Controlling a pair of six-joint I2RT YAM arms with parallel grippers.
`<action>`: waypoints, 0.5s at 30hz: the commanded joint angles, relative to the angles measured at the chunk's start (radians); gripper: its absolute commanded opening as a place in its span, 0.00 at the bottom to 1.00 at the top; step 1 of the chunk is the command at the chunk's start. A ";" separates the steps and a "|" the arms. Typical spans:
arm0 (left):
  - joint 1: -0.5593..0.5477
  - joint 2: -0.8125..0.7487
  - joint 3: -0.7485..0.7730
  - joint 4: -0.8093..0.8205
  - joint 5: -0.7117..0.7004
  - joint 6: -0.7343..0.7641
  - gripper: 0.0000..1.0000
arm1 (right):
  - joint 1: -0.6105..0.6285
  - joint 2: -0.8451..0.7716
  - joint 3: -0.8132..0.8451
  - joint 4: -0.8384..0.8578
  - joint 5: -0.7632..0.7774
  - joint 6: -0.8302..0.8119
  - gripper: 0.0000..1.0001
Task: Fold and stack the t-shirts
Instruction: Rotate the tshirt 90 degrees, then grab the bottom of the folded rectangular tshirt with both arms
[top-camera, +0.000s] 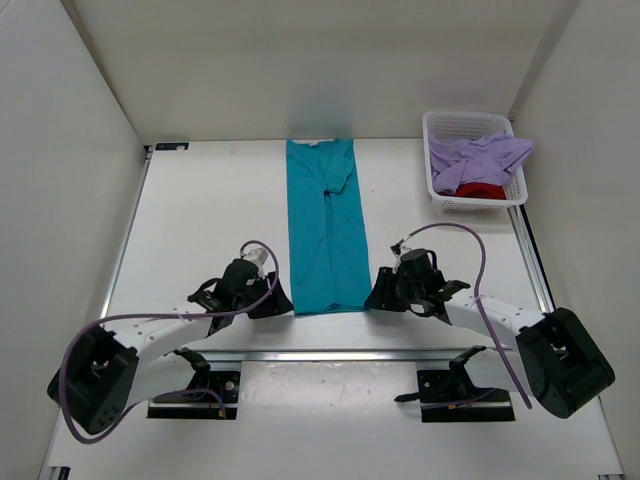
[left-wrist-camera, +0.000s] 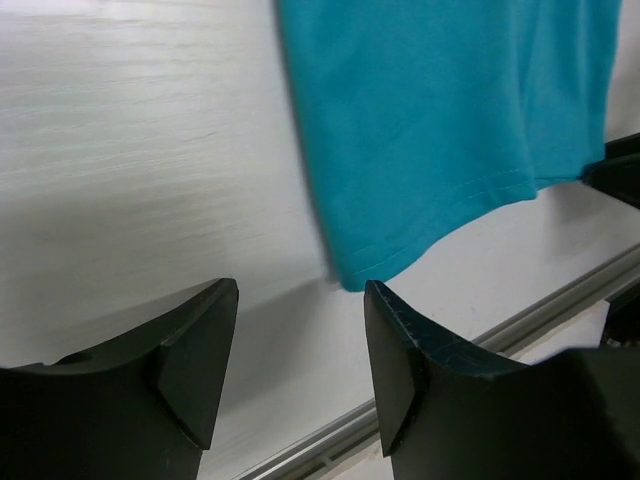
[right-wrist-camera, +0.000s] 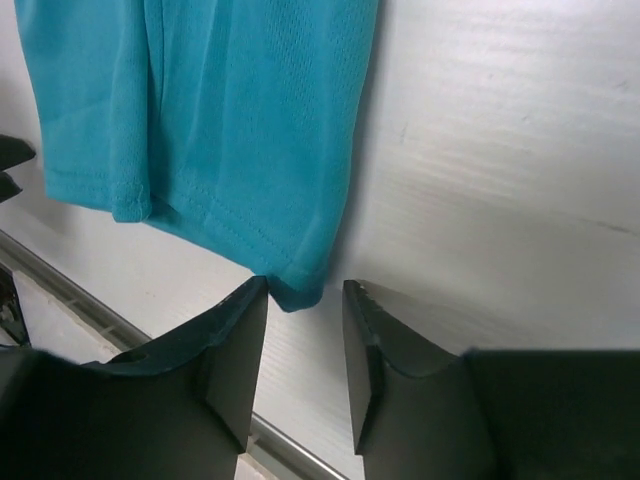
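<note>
Lying as a long folded strip down the middle of the tabletop (top-camera: 200, 200), the teal t-shirt (top-camera: 325, 230) ran from the far edge toward the near edge, with the left pincer (top-camera: 272, 300) and right pincer (top-camera: 380, 295) flanking its near hem. A white basket (top-camera: 436, 170) at the far right corner held the lavender t-shirt (top-camera: 480, 158) over the red t-shirt (top-camera: 484, 190). Seen from the left wrist, the left pincer (left-wrist-camera: 300, 345) stood released, the hem corner just above its gap. Seen from the right wrist, the right pincer (right-wrist-camera: 305, 340) was parted too, the other hem corner at its fingertips, ungripped.
</note>
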 joint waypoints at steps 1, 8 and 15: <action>-0.040 0.077 0.039 0.056 0.006 -0.030 0.65 | 0.016 -0.003 -0.013 -0.014 0.015 0.019 0.34; -0.106 0.248 0.093 0.125 -0.003 -0.041 0.60 | 0.009 -0.001 -0.027 0.034 0.028 0.019 0.15; -0.129 0.246 0.081 0.110 0.014 -0.049 0.11 | 0.040 -0.058 -0.050 0.011 0.076 0.021 0.00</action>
